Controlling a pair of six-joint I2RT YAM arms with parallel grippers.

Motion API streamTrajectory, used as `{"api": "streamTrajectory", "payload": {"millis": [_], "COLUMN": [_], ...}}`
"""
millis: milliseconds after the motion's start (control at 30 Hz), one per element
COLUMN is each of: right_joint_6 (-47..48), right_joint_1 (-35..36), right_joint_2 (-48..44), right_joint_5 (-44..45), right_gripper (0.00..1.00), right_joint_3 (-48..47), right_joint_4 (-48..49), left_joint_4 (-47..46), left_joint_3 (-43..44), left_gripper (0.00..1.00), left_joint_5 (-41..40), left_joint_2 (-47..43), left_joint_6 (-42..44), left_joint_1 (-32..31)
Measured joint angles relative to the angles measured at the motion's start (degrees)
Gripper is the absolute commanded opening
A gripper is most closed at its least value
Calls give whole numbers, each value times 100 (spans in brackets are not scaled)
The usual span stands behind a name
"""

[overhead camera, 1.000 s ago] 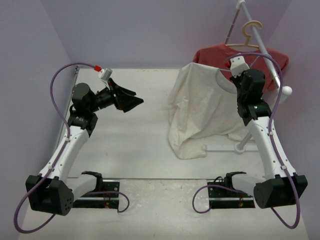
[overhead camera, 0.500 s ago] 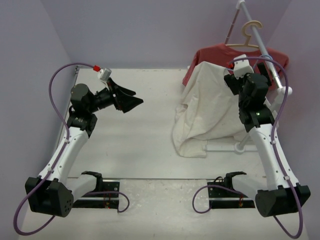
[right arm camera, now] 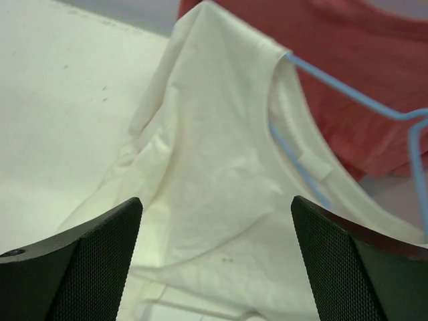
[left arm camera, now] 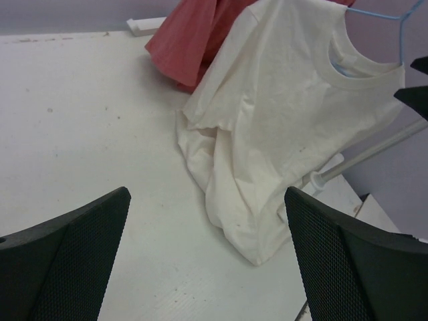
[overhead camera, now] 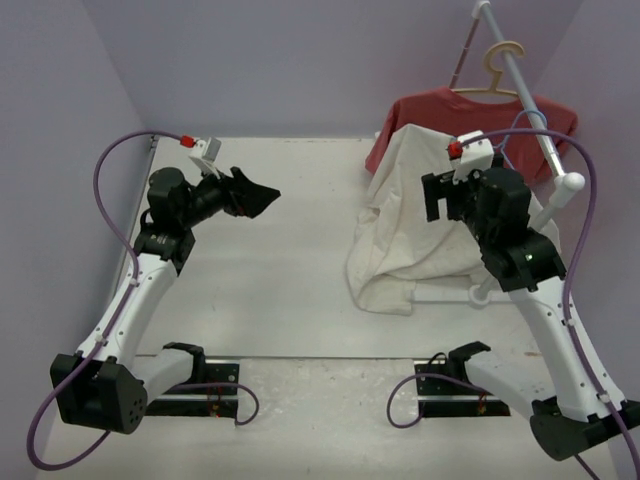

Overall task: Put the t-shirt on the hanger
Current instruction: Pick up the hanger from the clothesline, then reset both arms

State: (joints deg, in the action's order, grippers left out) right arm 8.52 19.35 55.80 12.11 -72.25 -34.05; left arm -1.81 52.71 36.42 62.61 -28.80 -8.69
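The cream t-shirt [overhead camera: 395, 225] hangs at the right from the light-blue wire hanger [right arm camera: 348, 95], whose wire runs through the collar [right arm camera: 294, 144]. Its lower part lies bunched on the table [left arm camera: 247, 221]. My right gripper [overhead camera: 434, 197] is open just in front of the shirt's chest, with nothing between its fingers [right arm camera: 217, 267]. The left gripper [overhead camera: 258, 194] is also open and empty, held above the table's left half and facing the shirt [left arm camera: 207, 261]. The hanger's hook [left arm camera: 401, 27] rises beside the collar.
A red t-shirt [overhead camera: 440, 105] on a beige hanger [overhead camera: 500, 70] hangs behind the cream one, on a slanted white rack pole [overhead camera: 530, 100]. The rack's foot [overhead camera: 480, 293] stands on the table by the shirt's hem. Purple walls close in on the left and back.
The right gripper has opened, let go near the collar and drawn back toward the near side. The t-shirt swung right and now hangs narrower. The left gripper tilted slightly.
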Motion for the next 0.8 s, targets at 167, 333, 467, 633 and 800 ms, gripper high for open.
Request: {"api": "streamTrajectory", "payload": {"millis": [167,333,467,633,800], "right_joint_6": [-1372,-2539,-2928,-3218,-3365], "right_joint_1": [92,163,361,336,319], "right_joint_2": [60,371,655,1558,2420], "right_joint_5": [-113,-113,-30,394,649], "right_gripper": [58,63,73,75,68], "right_joint_3": [713,1729,2130,2106,1973], "right_joint_4": [-154,-160,-292,-353,-427], "left_joint_4": [152,204,231,242,367], "left_joint_3": [0,0,-5,-11,-11], "left_gripper": [100,100,100,100,100], "left_joint_5": [-171,-239,-246,-220,-228], "left_joint_2": [-39,-82,-87,-81,-83], "left_joint_6": [178,331,398,402,480], "left_joint_1": [0,0,0,0,0]}}
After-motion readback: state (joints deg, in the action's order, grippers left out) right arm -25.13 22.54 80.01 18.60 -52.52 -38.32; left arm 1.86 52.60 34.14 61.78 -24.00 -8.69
